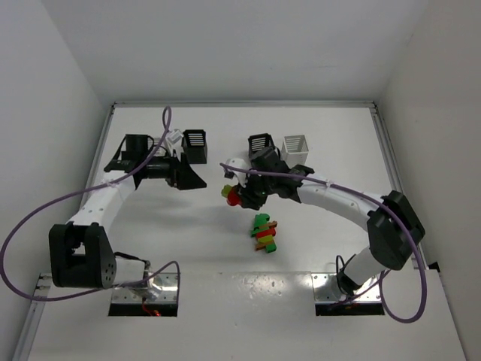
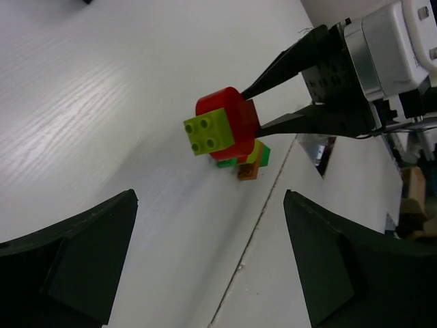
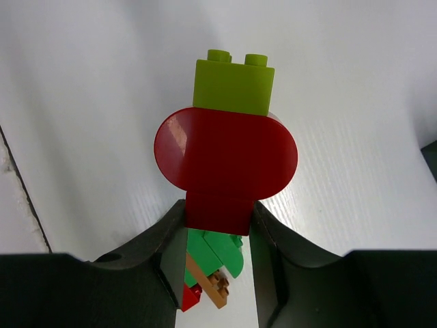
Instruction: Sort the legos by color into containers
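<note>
Where right gripper [image 3: 218, 215] pinches: red piece [image 3: 225, 157] by its stem, yellow-green brick [image 3: 234, 85] stuck on top.
Left gripper [image 2: 208, 205]: wide, empty.
Pile [image 3: 218, 253]: mostly hidden behind right fingers.

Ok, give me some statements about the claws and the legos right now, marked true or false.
1. The right claw grips a red piece with a yellow-green brick stuck on it. True.
2. The left claw is shut on a green brick. False: it is open and empty.
3. A small pile of legos lies on the table. True.
4. The held piece hangs over the white bin. False: it hangs between the two claws, short of the black bin.
</note>
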{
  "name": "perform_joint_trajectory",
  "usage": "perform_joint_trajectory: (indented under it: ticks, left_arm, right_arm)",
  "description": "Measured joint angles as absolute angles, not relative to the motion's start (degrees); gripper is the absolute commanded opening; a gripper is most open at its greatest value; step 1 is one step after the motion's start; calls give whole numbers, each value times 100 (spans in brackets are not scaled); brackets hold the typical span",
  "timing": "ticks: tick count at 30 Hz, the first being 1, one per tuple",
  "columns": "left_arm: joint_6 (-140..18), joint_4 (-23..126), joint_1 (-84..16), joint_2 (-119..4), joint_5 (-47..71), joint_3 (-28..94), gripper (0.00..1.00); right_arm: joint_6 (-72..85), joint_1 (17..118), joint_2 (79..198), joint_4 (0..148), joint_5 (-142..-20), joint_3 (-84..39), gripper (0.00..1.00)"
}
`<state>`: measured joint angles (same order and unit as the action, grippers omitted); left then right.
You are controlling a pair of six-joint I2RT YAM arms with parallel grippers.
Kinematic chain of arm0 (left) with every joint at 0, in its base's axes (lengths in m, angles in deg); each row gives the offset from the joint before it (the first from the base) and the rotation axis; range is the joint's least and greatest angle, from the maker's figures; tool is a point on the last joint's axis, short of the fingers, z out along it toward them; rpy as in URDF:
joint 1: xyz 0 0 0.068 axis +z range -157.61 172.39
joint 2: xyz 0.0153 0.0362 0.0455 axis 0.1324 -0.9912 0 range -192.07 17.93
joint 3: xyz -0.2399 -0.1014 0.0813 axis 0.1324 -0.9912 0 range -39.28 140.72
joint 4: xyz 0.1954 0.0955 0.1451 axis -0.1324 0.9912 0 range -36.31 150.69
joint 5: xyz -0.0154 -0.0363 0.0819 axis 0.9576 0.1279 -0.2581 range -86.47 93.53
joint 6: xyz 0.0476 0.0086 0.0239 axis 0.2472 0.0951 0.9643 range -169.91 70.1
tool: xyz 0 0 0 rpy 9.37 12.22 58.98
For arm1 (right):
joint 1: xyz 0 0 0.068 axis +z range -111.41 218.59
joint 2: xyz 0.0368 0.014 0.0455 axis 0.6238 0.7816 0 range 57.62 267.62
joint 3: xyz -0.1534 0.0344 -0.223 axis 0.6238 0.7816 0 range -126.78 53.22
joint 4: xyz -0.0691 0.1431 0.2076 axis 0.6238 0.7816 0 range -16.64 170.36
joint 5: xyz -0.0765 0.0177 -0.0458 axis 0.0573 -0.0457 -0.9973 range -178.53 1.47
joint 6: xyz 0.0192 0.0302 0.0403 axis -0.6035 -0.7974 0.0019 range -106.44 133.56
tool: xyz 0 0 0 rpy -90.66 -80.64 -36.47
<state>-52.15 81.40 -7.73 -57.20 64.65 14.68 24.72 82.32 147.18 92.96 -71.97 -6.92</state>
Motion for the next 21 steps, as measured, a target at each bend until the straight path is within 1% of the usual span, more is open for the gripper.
perform_joint_trajectory:
  ticks: [2,7,11,15,17,18,21]
  left_arm:
    - [-5446,7967,-913,-5801,6504,1396,94]
    - [-5853,7718,-956,-6306,6745,1369,87]
    - [-6074,7670,-961,-6721,6939,1369,87]
    - [-6170,7670,-963,-6844,7114,1369,83]
    - [-6227,7659,-963,-6844,7228,1369,78]
    - [-6246,7655,-963,-6844,7272,1369,73]
    - [-6268,7633,-963,-6844,7388,1369,65]
  right_arm:
    - [2555,8264,14720,9291,-7177,-718,1]
    - [2677,8459,14768,9296,-7145,-991,0]
    - [2782,8640,14823,9278,-7175,-1232,0]
    - [2874,8817,14882,9241,-7274,-1282,0]
    - [2902,8883,14921,9234,-7350,-1284,0]
    - [2909,8918,14941,9232,-7381,-1282,0]
    - [2926,8970,14958,9217,-7499,-1282,0]
